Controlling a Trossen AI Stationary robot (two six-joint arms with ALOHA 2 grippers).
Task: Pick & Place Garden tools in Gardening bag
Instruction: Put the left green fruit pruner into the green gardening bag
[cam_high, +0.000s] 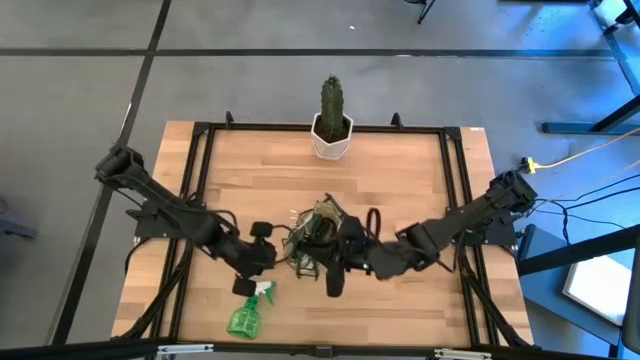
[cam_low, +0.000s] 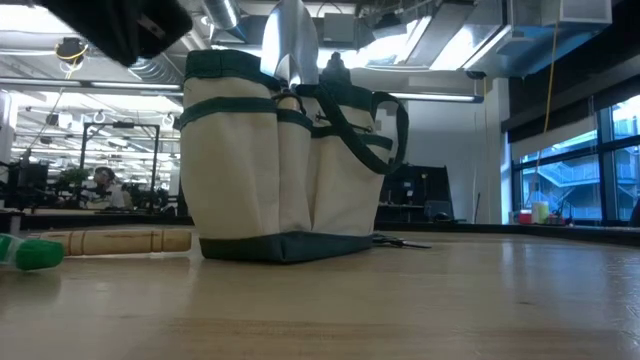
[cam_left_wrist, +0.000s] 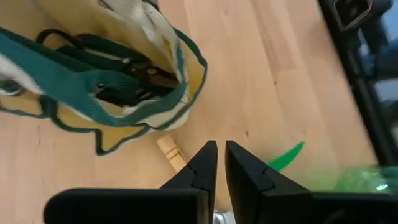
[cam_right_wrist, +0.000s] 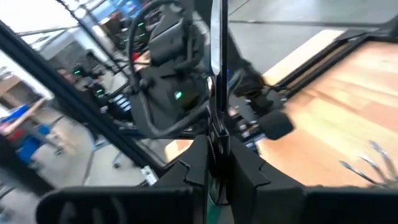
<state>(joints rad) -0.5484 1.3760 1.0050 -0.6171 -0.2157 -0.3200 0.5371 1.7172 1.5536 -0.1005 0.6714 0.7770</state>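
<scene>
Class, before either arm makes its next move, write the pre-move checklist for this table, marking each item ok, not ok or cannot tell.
1. Tan fabric bag with green trim standing upright: ok.
2. Tools inside bag: ok, dark handles visible in the opening.
3. Translucent green spray bottle bagged: not ok, lies on the wooden table.
4. Wooden handle beside bag: not ok, still out.
5. Left pincer empty: ok, shut on nothing.
6. Right pincer grip: ok, shut on bag's dark strap.

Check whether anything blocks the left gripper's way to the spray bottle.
Nothing visible does. The left gripper hangs close to the spray bottle with only bare table between them. A wooden tool handle lies toward the gardening bag, off that line.
</scene>
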